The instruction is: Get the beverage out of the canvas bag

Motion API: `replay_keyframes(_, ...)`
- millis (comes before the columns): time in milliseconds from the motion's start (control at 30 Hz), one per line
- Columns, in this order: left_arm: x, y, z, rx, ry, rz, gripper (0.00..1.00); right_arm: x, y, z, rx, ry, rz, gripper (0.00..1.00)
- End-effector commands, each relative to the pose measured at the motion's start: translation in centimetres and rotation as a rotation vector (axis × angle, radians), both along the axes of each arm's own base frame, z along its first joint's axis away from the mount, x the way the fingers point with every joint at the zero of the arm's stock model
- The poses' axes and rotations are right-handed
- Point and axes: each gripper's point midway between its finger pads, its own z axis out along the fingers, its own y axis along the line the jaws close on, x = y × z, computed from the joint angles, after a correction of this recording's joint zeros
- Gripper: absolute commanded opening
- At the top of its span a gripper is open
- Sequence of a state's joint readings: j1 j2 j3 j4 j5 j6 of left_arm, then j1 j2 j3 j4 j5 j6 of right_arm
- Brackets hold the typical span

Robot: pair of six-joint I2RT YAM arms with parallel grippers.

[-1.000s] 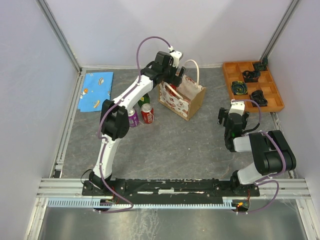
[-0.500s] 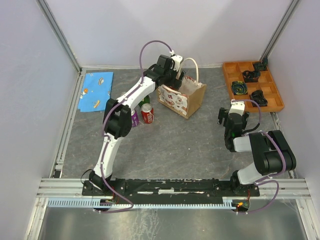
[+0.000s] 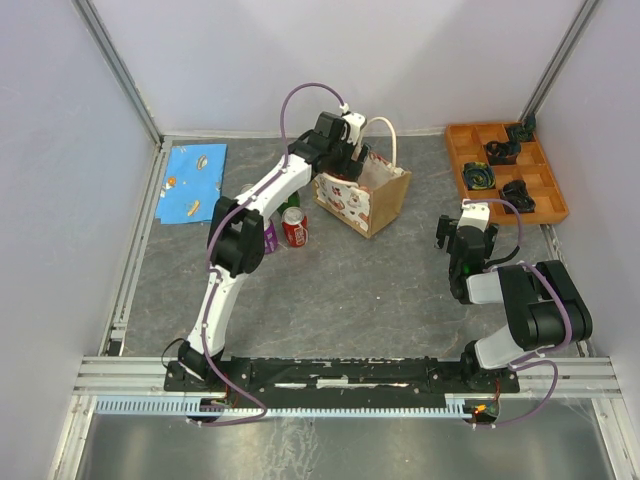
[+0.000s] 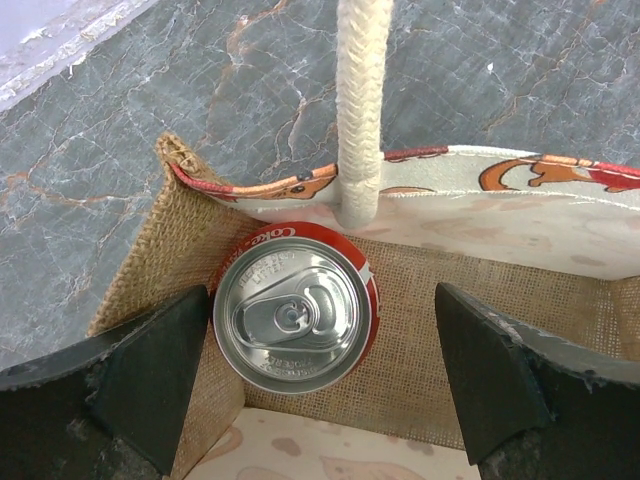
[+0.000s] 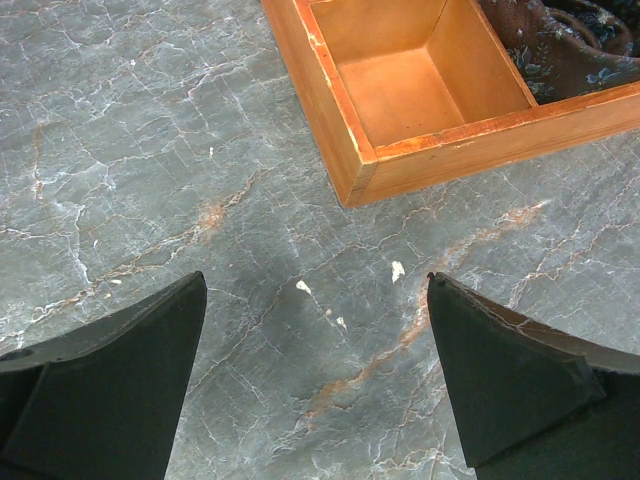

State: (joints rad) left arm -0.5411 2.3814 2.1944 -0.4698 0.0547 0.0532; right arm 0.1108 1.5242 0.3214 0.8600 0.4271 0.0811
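Bag (image 3: 378, 200): standing upright at the far middle of the table (image 3: 350, 290), mouth gaping, white handle (image 3: 390, 140) arching up over it. Holding the can (image 4: 296, 308) inside, red-sided, upright, silver top and tab facing up, sitting on the burlap floor in one corner, close under the foot of the handle and beside the printed white panel. Left claw (image 3: 352, 160): hanging over the far left part of the bag, pointing down at a slant, fingers (image 4: 150, 380) spreading wide apart and gripping nothing. Flanking the can on both sides in the left wrist view, one finger nearer to it than the other, neither plainly touching it; hard telling whether the tips are reaching inside the rim. Right claw (image 5: 315, 300): hovering over bare table at the right, well apart from the bag, fingers likewise standing wide apart and empty, facing a corner of the orange tray (image 5: 330, 110). Sitting at the far right, that tray, carrying dark objects in several compartments. Standing just left of the bag: a second red can (image 3: 294, 228), a purple can (image 3: 266, 236) and a green bottle (image 3: 290, 203), bunching together near the left arm. Lying at the far left: a blue sheet (image 3: 192, 183).
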Motion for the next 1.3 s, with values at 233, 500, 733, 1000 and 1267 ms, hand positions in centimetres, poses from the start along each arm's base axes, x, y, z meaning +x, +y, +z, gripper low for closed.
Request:
replay_keyframes(233,0.0,-0.6,-3.7,0.002,0.052,-0.01,0.77,1.4,0.1,2.2,0.009,-0.081,-0.002,0.99)
replay_keyframes(500,-0.7,-0.6,-4.8,0.004,0.087,-0.029,0.24,1.4,0.1,2.2,0.008,-0.082,-0.003,0.99)
replay_keyframes(733,-0.4,-2.1,1.5,-0.096,-0.004,-0.088,0.03,1.4,0.1,2.2,0.009,-0.082,-0.002,0.99)
replay_keyframes(1000,-2.1,-2.9,15.9,-0.262,-0.202,-0.177,0.03,1.4,0.1,2.3,0.008,-0.082,-0.004,0.99)
replay_keyframes(1267,-4.0,-2.9,22.7,-0.339,-0.28,-0.23,0.03,1.4,0.1,2.2,0.008,-0.082,-0.003,0.99)
